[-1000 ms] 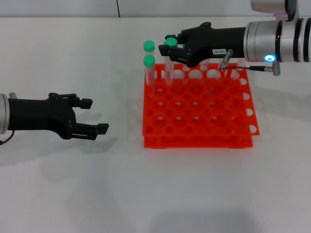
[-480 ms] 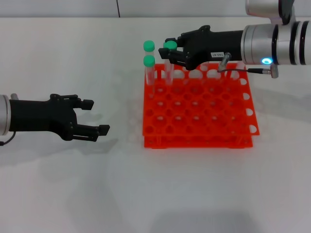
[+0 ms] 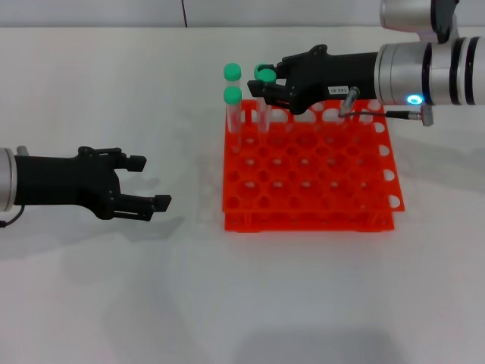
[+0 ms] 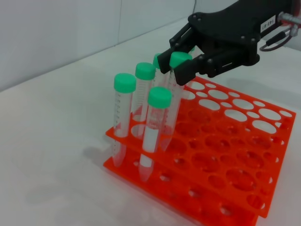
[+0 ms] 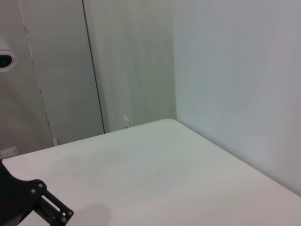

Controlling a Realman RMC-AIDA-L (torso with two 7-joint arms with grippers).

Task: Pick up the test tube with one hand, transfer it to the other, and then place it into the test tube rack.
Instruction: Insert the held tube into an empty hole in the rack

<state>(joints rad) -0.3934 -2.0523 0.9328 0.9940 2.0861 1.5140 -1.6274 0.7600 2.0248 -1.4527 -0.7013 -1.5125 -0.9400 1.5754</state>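
The orange-red test tube rack stands right of the table's middle; the left wrist view shows it too. A green-capped test tube stands in a hole of its second row from the far edge, slightly tilted. My right gripper, with the white sticker and blue light, is at that tube's cap, its fingers either side of the cap and closed on it. My left gripper is open and empty, low over the table to the left of the rack.
Other green-capped tubes stand upright in the rack's far-left corner holes. Most rack holes hold nothing. A thin cable and metal plug hang by the right wrist over the rack's far edge.
The tube's cap has sunk a little lower into the rack while my right gripper has moved down slightly. The left arm has not moved.
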